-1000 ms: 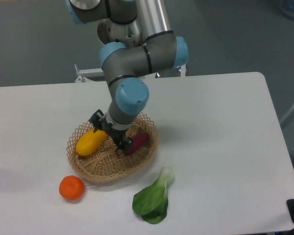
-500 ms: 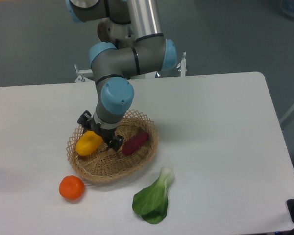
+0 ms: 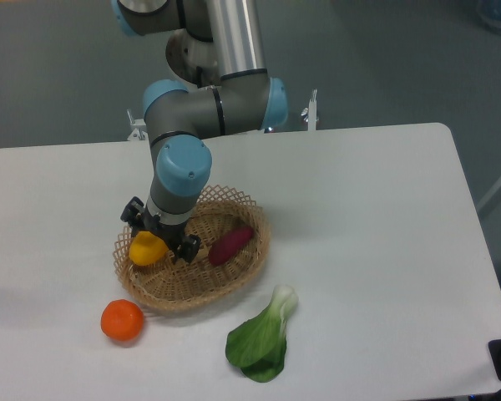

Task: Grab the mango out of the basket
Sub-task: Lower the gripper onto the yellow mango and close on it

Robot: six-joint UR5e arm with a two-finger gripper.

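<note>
White counter, wicker basket (image 3: 234, 280): the end effector (image 3: 160, 237) straddles the mango (image 3: 146, 250) with fingers apart (no lift yet), so closing and raising remain.

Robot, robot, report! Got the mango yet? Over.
Gripper open, fingers straddling the mango. Mango not lifted, in basket. Sweet potato beside, clear.

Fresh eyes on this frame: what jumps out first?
The grey and blue arm, reaching down from the top into the wicker basket left of centre, its gripper right over the yellow mango and hiding much of it. Beside that in the basket lies a purple sweet potato. On the white table in front sit a bright orange fruit and a leafy green.
</note>
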